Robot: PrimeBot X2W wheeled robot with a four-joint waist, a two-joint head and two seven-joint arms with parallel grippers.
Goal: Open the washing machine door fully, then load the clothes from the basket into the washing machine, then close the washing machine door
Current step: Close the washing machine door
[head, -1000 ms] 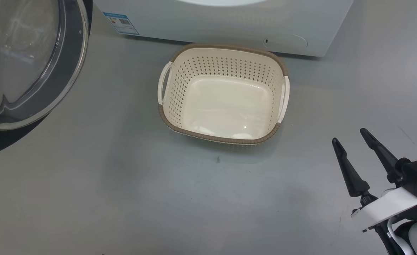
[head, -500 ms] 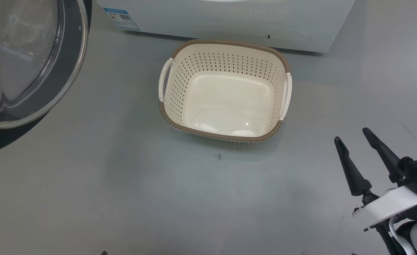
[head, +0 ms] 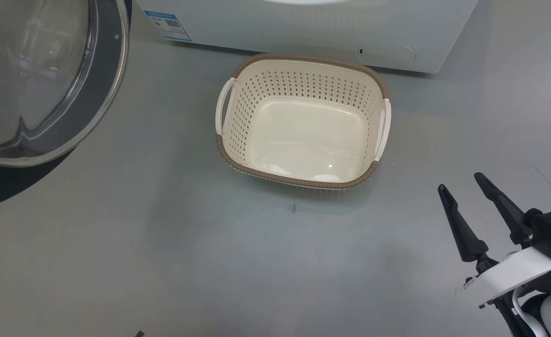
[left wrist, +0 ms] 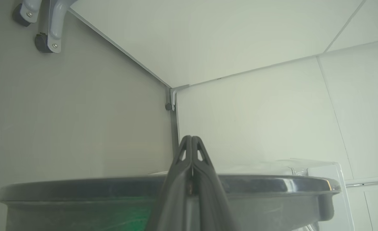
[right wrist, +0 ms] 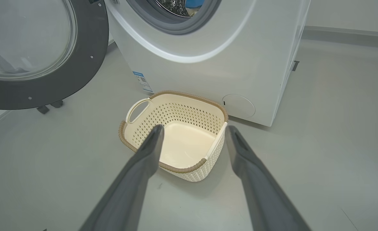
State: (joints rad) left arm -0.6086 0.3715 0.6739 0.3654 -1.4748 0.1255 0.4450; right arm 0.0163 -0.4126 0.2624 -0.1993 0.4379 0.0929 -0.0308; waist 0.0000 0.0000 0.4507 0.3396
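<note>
The cream basket (head: pixel 303 84) stands empty on the grey floor in front of the white washing machine (head: pixel 303 28). The washing machine door (head: pixel 109 61) hangs wide open at the left, glass bowl facing me. In the right wrist view the basket (right wrist: pixel 176 112) sits below the machine (right wrist: pixel 240 64), and a bit of blue cloth (right wrist: pixel 193 3) of the clothes shows inside the drum. My right gripper (head: pixel 460 183) hovers open at the lower right, apart from the basket, holding nothing. My left gripper (left wrist: pixel 192 138) is shut, its fingers lying across the door's black rim (left wrist: pixel 79 187).
Grey floor spreads around the basket on all sides. Two grey caster feet (left wrist: pixel 44 41) stand by the white wall beyond the door. A round service cover (head: pixel 385 52) marks the machine's lower front, and a blue label (head: pixel 168 24) its lower left corner.
The head camera has shifted a little, so the whole picture slid right. The door has swung a little, while the basket and my right gripper roughly keep their places relative to each other.
</note>
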